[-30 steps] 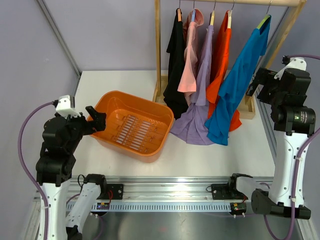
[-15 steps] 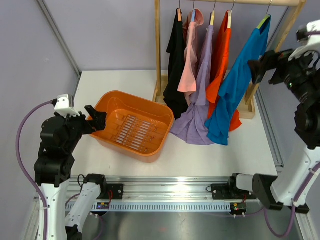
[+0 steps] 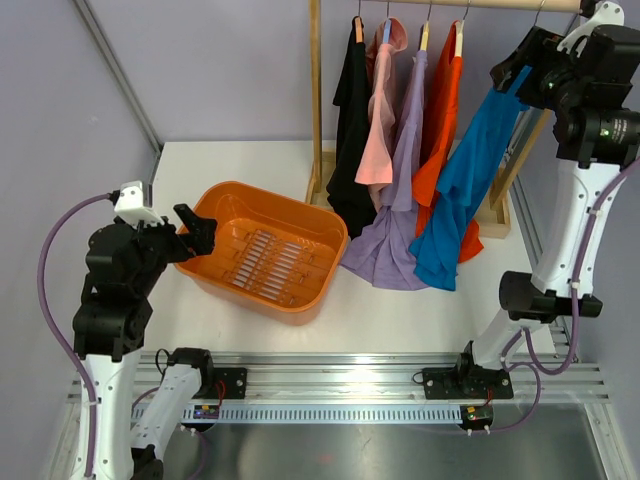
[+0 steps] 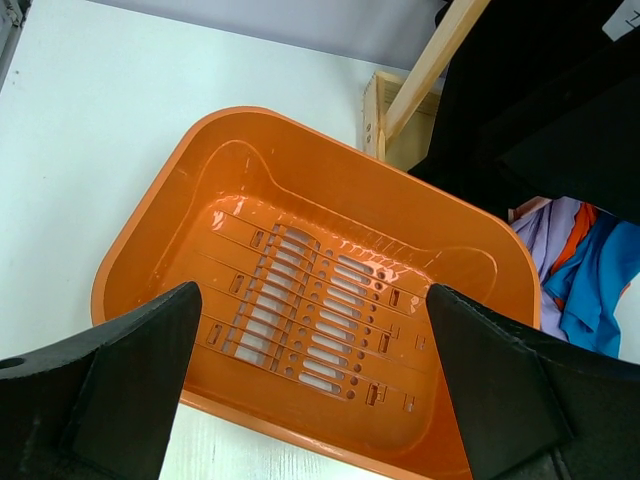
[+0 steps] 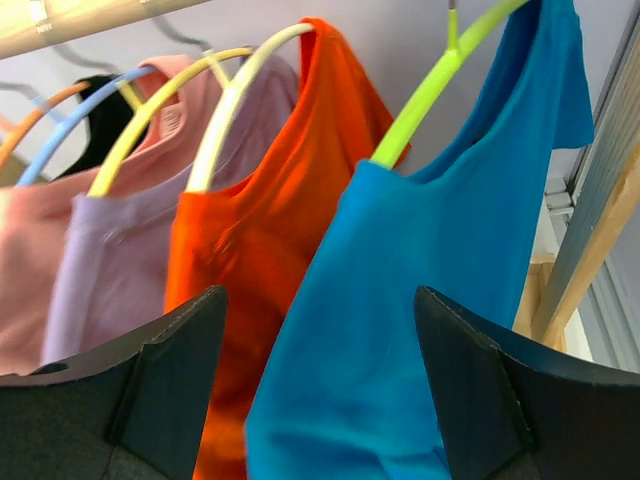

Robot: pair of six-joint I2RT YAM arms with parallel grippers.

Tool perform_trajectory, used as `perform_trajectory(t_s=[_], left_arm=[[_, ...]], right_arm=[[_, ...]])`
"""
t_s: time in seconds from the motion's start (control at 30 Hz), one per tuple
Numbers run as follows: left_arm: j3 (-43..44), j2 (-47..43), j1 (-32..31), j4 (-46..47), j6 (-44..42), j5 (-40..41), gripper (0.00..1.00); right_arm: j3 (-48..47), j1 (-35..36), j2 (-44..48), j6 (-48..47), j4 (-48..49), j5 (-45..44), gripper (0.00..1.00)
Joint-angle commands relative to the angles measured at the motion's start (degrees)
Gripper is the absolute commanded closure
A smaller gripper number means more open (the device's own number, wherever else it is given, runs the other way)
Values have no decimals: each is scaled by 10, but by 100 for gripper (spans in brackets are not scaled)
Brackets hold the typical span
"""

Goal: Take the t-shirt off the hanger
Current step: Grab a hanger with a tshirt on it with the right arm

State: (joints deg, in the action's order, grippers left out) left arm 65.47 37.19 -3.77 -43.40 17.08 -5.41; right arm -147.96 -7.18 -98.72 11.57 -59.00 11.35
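White table, far-edge rack, right gripper agape at blue t-shirt

Top: high, sees both. Left wrist: down onto basket. Right wrist: close, probably level, shirts.

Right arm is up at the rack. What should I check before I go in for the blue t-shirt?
1. Right tool open: ok, jaws spread, nothing gripped.
2. Aimed at the blue t-shirt: ok, its shoulder fills the middle of the right wrist view.
3. Shirt on the lime hanger: ok, the hanger runs into the neck opening.
4. Hanger hook seated on the rail: cannot tell, the hook is cut off in the wrist view and unclear from above.
5. Room from the orange t-shirt: not ok, it overlaps the blue one in both views.
6. Orange basket ready: ok, upright below the open left tool.
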Motion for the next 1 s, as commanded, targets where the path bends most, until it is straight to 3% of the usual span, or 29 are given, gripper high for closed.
perform_trajectory(t_s=[0.0,0.4,0.53,0.8,0.93,0.97], left_arm=[[-5,0,3,32,11,-10,1],[-20,7,3,45,23,-12,1],[-28,7,3,54,26,-19,1],[-37,6,3,63,31,-32,1],[-46,3,3,77,36,-57,1],[-48,3,3,82,36,-64,1]], right_arm=[[-5,-1,-6,38,72,-46,18],[-8,1,-75,15,84,-78,26],[2,0,-74,0,86,-89,38],[68,-6,-19,-51,121,-110,84],[79,-41,-6,-54,115,-82,100],[80,-63,-3,-55,113,-69,100]])
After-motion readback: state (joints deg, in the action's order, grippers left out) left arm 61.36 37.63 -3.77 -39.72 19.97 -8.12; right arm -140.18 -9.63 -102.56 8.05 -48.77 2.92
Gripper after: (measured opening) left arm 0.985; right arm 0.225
